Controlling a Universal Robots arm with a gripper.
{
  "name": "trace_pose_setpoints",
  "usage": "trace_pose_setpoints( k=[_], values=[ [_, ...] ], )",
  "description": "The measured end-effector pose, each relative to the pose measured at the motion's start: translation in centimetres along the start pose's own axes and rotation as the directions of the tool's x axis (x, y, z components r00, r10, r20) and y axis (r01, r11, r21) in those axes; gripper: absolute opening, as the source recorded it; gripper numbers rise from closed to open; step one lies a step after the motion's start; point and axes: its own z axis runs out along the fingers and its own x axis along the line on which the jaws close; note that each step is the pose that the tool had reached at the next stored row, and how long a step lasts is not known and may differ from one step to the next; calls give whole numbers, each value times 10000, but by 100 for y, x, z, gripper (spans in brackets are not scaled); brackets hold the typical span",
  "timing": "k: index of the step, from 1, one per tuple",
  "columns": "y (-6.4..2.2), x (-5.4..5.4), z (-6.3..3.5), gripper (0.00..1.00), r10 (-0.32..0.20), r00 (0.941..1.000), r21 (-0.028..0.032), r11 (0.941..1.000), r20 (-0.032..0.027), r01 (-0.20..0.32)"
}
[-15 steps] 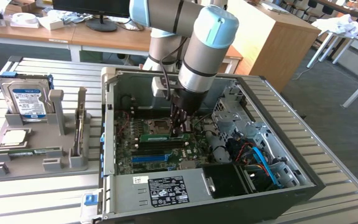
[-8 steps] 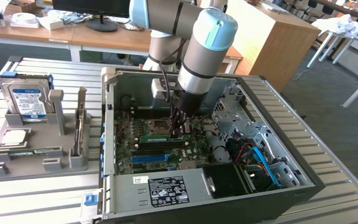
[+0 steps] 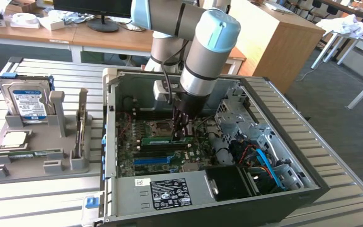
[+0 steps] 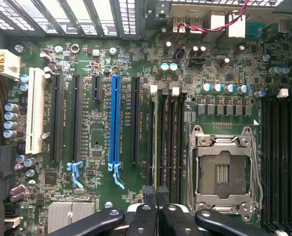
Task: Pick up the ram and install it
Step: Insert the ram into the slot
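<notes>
reaching down inside the computer case (image 3: 300,150), my gripper (image 3: 180,137) has its fingers (image 4: 147,199) pressed together, tips right at one end of the ram (image 3: 158,140). the green stick sits along a memory slot just beside the cpu socket (image 4: 223,169). i cannot tell whether i touch it. the hard drive (image 3: 29,101) stands on the tray (image 3: 36,171), well apart.

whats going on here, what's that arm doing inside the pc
A robot arm reaches down into an open PC case. Its hand is shut at one end of a green ram that stands on edge in the slots beside the CPU socket. Whether the ram is gripped or fully seated I cannot tell. A hard drive sits on the tray outside the case.
</notes>
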Motion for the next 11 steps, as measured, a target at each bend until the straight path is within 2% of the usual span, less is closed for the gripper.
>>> trace_pose_setpoints(
  k=[11],
  values=[
    [0,13,5,12,1,10000,0,10000,0,-1]
  ],
)
